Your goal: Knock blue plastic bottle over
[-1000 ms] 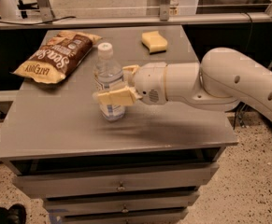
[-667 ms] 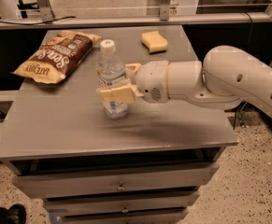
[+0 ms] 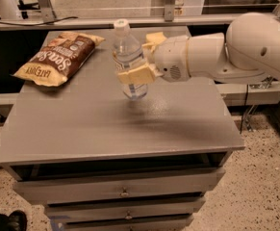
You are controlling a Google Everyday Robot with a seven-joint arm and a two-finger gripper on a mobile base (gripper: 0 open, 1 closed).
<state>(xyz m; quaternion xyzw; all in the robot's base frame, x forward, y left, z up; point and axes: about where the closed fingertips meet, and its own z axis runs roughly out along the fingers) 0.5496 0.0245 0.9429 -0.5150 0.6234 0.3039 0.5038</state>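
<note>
The blue plastic bottle (image 3: 128,52), clear with a white cap, is held in the air above the middle of the grey table (image 3: 106,129), its top leaning slightly left. My gripper (image 3: 133,61) reaches in from the right at the bottle's mid-height. One tan finger (image 3: 135,74) lies across the bottle's front and the other sits behind it. The gripper is shut on the bottle. The bottle's base is above the tabletop.
A brown chip bag (image 3: 58,57) lies flat at the table's back left. The white arm (image 3: 235,52) spans the right side above the table. A yellow piece shows behind the gripper at the back edge. Drawers are below the front edge.
The gripper and the bottle have moved together to the right and toward the back of the table. The chip bag has not moved.
</note>
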